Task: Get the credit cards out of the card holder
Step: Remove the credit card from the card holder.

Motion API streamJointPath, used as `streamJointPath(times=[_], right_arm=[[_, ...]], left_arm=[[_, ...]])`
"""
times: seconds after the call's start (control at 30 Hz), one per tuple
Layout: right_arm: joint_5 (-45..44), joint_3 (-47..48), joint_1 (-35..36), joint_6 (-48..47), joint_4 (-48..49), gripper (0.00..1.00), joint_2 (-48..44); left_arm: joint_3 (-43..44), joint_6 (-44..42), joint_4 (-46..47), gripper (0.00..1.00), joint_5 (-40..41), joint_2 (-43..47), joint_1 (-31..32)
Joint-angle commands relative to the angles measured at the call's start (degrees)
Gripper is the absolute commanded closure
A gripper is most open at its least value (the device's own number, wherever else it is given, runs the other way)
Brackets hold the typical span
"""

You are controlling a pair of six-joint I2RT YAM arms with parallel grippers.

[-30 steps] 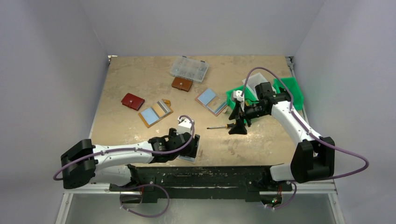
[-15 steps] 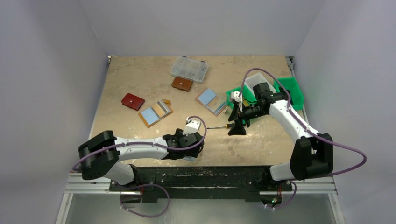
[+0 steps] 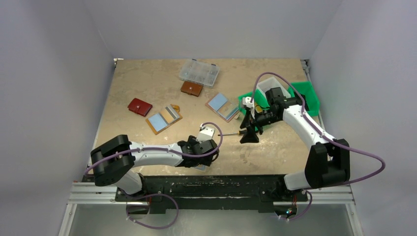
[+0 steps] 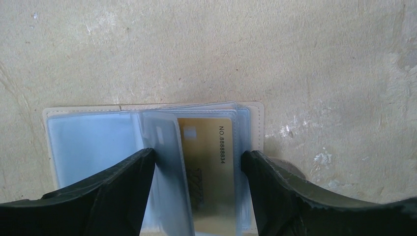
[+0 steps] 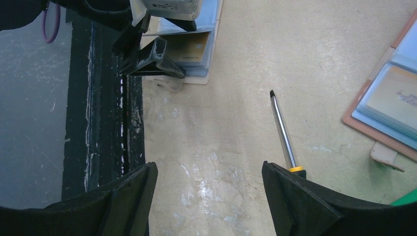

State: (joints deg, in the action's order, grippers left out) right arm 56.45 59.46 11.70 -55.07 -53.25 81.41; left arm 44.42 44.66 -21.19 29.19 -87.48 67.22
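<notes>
The card holder [image 4: 88, 142] lies open near the table's front edge, beige-rimmed with pale blue clear sleeves. A gold credit card [image 4: 206, 147] sits in the sleeve stack on its right half. My left gripper [image 4: 196, 162] straddles that stack. One fingertip touches a raised sleeve on the left and the other touches the stack's right edge. In the top view the left gripper [image 3: 202, 160] covers most of the holder [image 3: 199, 167]. The right wrist view shows the same holder [image 5: 199, 73]. My right gripper [image 5: 209, 172] hangs open over bare table, holding nothing.
A screwdriver [image 3: 228, 133] lies between the arms. Two other open holders [image 3: 163, 118] [image 3: 222, 106], a red wallet [image 3: 139, 106], a brown wallet [image 3: 191, 88] and a clear box [image 3: 199, 72] lie farther back. A green bin [image 3: 305, 93] stands right. The black rail [image 3: 211, 184] borders the front.
My left arm has lowered its gripper and turned it slightly, and its jaws have narrowed onto the sleeve stack. The right arm has hardly moved.
</notes>
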Motion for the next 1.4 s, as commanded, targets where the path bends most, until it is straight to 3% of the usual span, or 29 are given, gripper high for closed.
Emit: streamJointPath(times=[0.0, 0.27, 0.9, 1.37], right_arm=[[0.51, 1.36, 0.41, -1.18, -1.06, 0.13, -0.11], [0.42, 1.57, 0.86, -1.61, -1.66, 0.14, 0.26], [-0.7, 1.8, 3.6, -1.79, -2.29, 0.14, 2.03], [-1.34, 2.06, 4.97, -1.88, -2.73, 0.14, 2.98]], left_arm=[[0.45, 1.51, -1.83, 0.31, 1.15, -0.65, 0.02], [-3.77, 1.34, 3.6, 0.27, -2.65, 5.75, -0.6], [-15.01, -0.1, 13.75, 0.29, -16.07, 16.98, -9.35], [-17.85, -0.98, 16.27, 0.27, -20.6, 19.26, -11.66]])
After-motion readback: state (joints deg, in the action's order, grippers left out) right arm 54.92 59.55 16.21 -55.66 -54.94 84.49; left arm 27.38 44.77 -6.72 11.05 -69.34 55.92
